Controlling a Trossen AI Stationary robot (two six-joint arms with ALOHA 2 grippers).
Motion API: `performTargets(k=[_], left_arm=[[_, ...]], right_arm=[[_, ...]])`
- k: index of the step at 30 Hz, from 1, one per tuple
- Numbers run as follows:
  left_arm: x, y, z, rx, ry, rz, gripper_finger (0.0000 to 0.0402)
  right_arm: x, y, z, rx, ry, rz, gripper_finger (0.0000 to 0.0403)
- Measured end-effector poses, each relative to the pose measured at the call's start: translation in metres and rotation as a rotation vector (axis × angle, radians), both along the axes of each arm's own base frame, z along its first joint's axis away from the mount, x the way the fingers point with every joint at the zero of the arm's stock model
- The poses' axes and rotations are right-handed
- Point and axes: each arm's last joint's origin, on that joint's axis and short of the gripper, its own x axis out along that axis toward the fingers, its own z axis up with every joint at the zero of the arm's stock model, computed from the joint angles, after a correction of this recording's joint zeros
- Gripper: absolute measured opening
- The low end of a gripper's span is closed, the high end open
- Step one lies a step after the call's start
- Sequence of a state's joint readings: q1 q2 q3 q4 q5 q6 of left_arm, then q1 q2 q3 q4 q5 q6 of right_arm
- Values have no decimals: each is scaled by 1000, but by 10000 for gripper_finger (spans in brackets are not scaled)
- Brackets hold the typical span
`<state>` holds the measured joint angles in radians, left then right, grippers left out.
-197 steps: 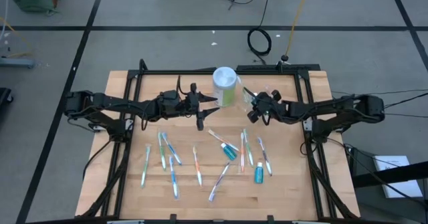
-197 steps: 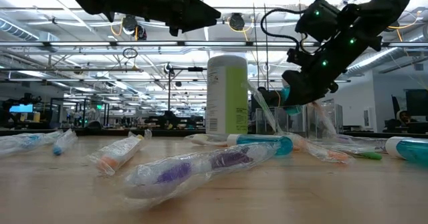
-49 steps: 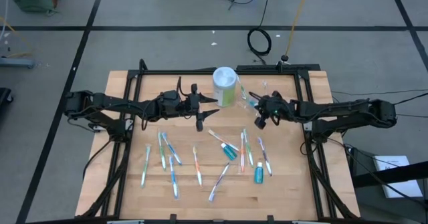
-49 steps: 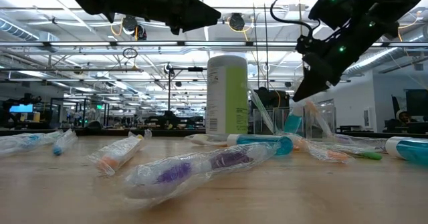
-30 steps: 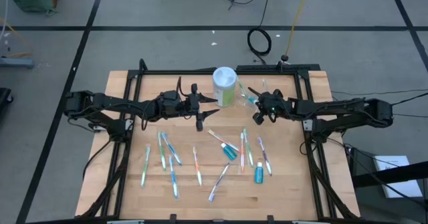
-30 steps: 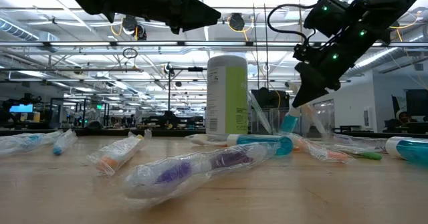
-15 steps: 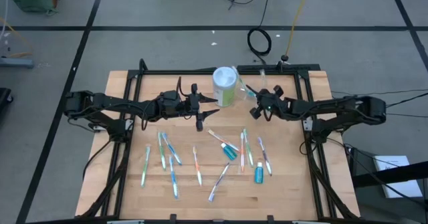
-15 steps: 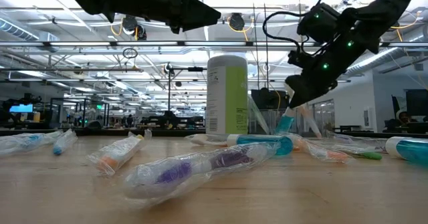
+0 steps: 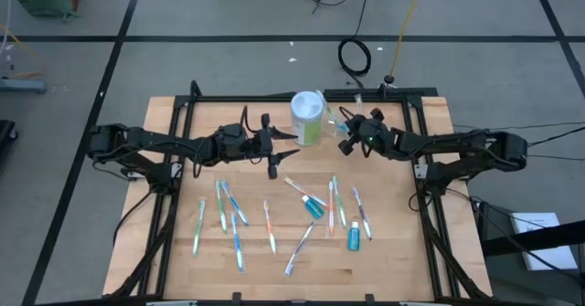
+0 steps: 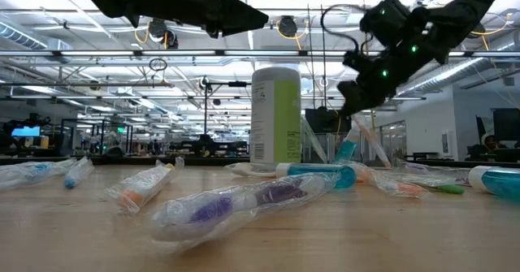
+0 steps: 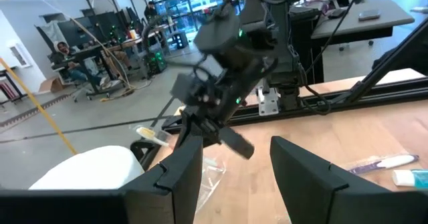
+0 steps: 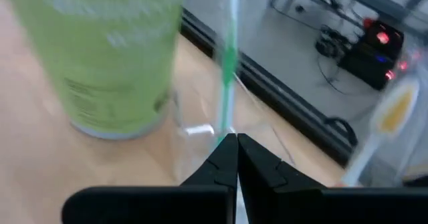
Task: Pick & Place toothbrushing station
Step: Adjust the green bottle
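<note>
Bright ceiling light glares; right wrist view is blurred.

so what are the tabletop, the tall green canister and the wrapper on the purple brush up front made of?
Tabletop: looks like pale wood, matte, with visible grain and plank seams.
Green canister: probably plastic, with a glossy printed green label and a white lid.
Wrapper on the purple toothbrush: thin clear plastic film, crinkled, with shiny highlights.

Over the last seconds the right gripper (image 9: 352, 132), shut and empty, swings from mid-frame right up toward the canister (image 9: 308, 117), lifting higher in the low view.
</note>
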<state>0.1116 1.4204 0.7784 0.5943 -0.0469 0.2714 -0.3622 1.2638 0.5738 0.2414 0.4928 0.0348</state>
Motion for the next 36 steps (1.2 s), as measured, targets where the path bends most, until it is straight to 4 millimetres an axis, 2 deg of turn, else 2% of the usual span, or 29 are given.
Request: performTargets(k=[4, 8, 13, 19, 22, 25, 29, 33, 36], left_arm=[[0, 1, 0, 25, 3, 33, 179], [0, 2, -2, 24, 24, 52, 179], [-2, 3, -10, 20, 112, 94, 179], [-5, 2, -23, 27, 257, 103, 179], [-5, -1, -27, 29, 292, 92, 179], [-7, -2, -23, 32, 282, 87, 179], [-7, 0, -19, 6, 243, 116, 179], [-7, 1, -17, -83, 202, 148, 179], [-7, 0, -20, -108, 221, 144, 179]], right_arm=[[-1, 2, 17, 26, -10, 36, 1], [-5, 3, 20, 68, -17, 20, 21], [-5, 9, 17, 129, -7, 69, 65], [-17, 23, 22, 232, 7, 142, 113], [-25, 35, 32, 298, -41, 194, 124], [-26, 48, 45, 321, -135, 318, 124], [-19, 58, 56, 222, -232, 396, 117], [-4, 59, 48, 135, -268, 459, 112], [15, 56, 42, 85, -320, 472, 111]])
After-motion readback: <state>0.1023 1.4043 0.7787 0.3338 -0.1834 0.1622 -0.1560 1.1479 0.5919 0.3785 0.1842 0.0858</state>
